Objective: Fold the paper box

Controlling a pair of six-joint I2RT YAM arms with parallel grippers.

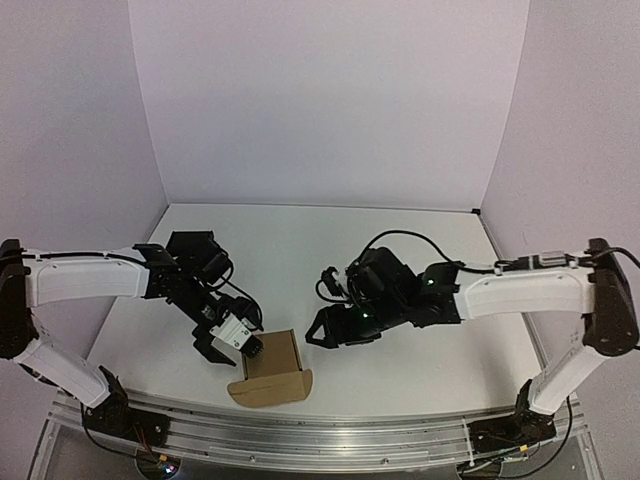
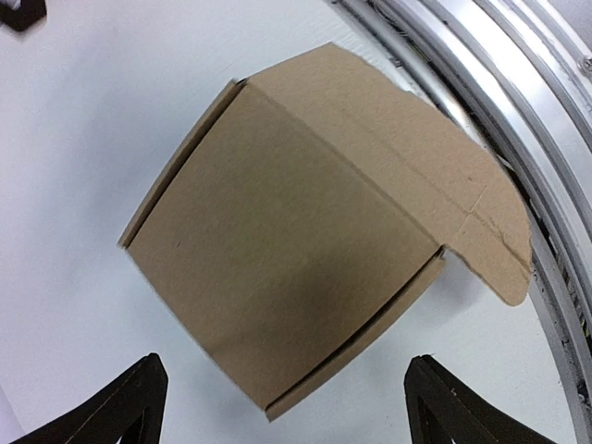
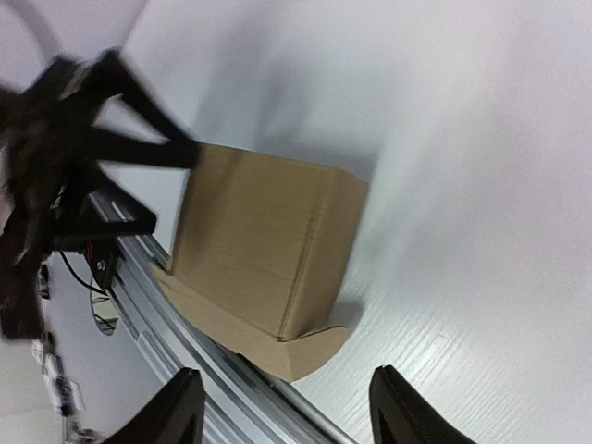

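well, the paper box (image 1: 272, 358) stands as a squarish shape on the white counter (image 1: 400, 240), at the lower centre of the overhead view, close to the metal rail (image 1: 350, 430). one rounded flap (image 1: 270, 389) sticks out unfolded on its rail side. the left hand (image 1: 235, 350) is just beside the box's left edge, fingers spread wide, holding nothing. the right hand (image 1: 325, 332) hangs right of the box, apart from it, also spread open and empty.
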